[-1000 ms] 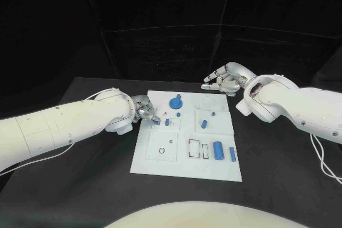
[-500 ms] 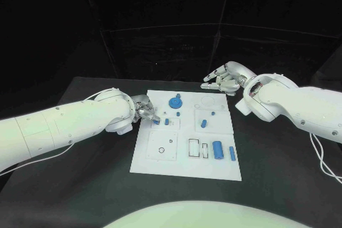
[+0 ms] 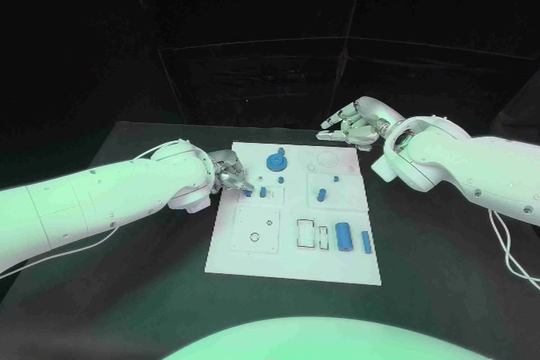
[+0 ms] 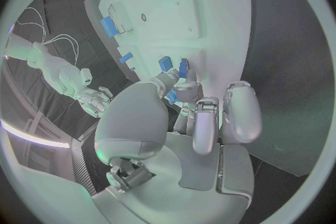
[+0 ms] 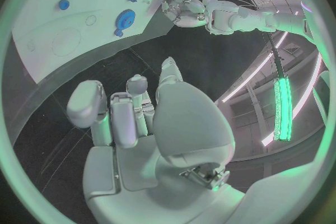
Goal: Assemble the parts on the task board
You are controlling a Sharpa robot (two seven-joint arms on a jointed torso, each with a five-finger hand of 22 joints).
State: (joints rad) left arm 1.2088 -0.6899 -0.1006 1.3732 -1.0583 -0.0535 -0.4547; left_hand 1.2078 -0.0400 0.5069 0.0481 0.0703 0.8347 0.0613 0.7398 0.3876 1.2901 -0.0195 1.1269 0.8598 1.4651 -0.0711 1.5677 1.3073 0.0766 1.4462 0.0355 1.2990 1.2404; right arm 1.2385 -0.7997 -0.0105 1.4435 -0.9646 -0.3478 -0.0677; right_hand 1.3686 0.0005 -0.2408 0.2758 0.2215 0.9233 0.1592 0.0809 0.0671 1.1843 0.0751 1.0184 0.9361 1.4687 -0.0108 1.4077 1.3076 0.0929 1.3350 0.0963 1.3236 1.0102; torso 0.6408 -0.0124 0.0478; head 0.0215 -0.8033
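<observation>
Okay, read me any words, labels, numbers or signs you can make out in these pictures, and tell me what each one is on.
No readable text in any view.
The task board carries only outlined recesses and holes, no letters or numbers.
The blue parts are plain.
The left hand and right hand show no legible markings.

My hands, the left (image 4: 199, 117) and the right (image 5: 140, 117), look like smooth silvery metal with a satin sheen, the task board (image 3: 257, 254) is matt white plastic, its blue parts (image 3: 344, 237) look like smooth plastic, and the table (image 3: 147, 274) is dull black.
</observation>
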